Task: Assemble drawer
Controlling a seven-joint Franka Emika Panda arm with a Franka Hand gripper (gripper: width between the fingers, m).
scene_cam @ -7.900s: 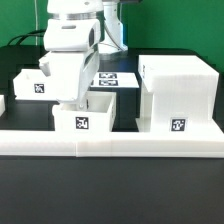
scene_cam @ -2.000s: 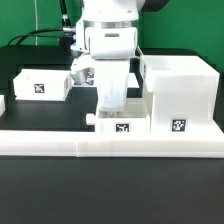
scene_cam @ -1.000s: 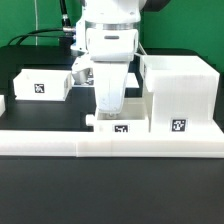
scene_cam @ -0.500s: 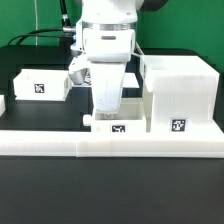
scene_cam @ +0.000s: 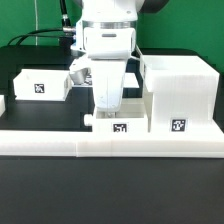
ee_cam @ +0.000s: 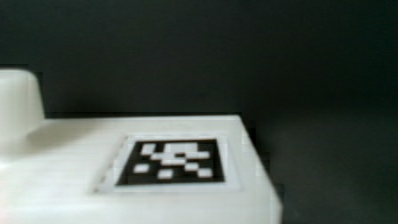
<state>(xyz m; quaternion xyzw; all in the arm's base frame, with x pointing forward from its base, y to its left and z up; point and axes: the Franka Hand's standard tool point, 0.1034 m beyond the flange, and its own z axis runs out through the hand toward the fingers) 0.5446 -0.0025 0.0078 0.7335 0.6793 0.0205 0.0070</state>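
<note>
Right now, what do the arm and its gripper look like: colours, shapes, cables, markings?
The arm is glossy white, with rounded blocky housings and a grey band near the wrist. The gripper is a plain white block; its fingertips are hidden. A thin dark cable runs behind it. No markings show.

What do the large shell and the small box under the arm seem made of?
Large shell: likely white plastic, matte and uniform, with crisp edges, no grain. Small box: apparently the same plastic, smooth; its tag looks like a flat printed sticker, though the picture leaves that open.
</note>
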